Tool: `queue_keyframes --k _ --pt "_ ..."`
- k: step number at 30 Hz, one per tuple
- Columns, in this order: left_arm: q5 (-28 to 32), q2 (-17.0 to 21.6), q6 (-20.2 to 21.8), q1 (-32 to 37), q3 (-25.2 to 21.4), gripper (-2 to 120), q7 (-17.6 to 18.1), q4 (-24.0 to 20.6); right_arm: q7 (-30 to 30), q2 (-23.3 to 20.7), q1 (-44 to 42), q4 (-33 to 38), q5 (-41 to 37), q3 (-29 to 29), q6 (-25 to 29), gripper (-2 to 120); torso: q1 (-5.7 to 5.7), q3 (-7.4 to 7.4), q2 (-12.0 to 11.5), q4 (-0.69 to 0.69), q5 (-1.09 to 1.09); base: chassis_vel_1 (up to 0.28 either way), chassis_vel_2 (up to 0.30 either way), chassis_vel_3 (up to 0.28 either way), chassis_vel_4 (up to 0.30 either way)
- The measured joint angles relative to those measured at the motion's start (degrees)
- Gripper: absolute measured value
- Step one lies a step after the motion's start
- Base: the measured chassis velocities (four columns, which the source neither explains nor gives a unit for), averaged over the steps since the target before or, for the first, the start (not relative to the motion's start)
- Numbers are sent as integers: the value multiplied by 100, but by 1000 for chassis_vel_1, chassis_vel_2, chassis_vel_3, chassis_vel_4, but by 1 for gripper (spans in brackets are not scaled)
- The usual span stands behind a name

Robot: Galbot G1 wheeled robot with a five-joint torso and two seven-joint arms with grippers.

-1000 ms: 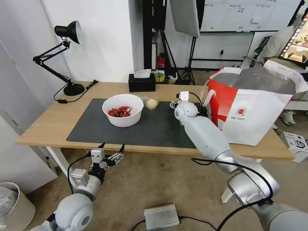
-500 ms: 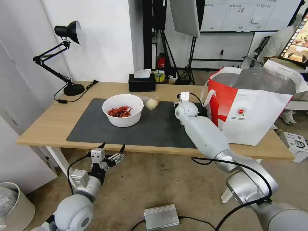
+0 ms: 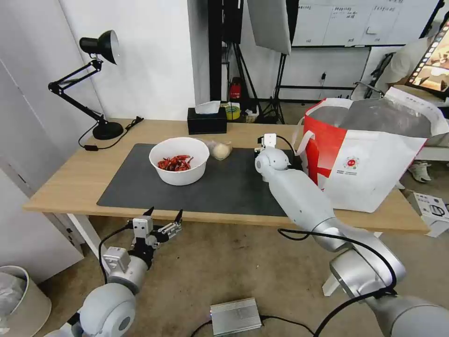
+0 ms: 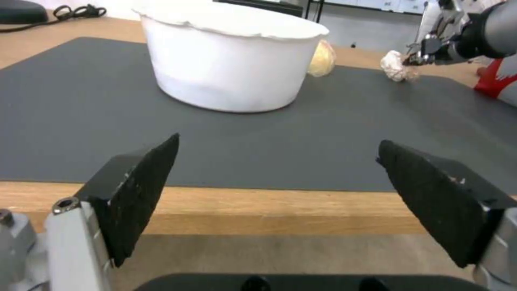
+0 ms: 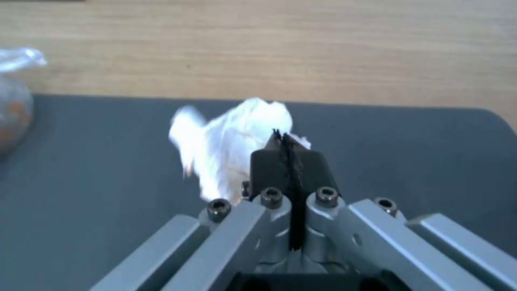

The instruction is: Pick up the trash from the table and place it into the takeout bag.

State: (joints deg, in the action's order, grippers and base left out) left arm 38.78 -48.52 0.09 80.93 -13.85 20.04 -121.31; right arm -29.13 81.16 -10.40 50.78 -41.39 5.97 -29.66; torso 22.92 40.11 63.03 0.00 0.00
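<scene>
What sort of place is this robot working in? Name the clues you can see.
Probably a lab or studio room used for filming, not a home: tripod stands and a hanging light panel stand behind the table, and a whiteboard covers the back wall.

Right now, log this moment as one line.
right gripper: shut on tissue, over mat | left gripper: open, parked in front of table edge

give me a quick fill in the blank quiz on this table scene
1. The right gripper is shut on the ____.
2. The bowl holds red ____.
3. The left gripper, fingers open, is held in front of the ____ edge.
4. The bun lies beside the ____.

Missing words: tissue; chillies; table; bowl
</scene>
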Motion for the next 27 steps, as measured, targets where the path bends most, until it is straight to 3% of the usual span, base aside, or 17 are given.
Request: queue_keyframes --k 19,25,27 --pt "-10 -29 -30 -7 35 100 1 41 -62 -203 -191 497 -151 -34 21 0 0 0 0 0 0 0 0 0 0" --pt "-16 -30 -31 14 23 100 2 -3 158 -206 -215 486 -139 -4 254 0 0 0 -1 0 0 0 0 0 0" --pt "-18 -33 -31 17 21 100 1 -21 223 -195 -219 476 -100 3 317 7 0 0 0 0 0 0 0 0 0"
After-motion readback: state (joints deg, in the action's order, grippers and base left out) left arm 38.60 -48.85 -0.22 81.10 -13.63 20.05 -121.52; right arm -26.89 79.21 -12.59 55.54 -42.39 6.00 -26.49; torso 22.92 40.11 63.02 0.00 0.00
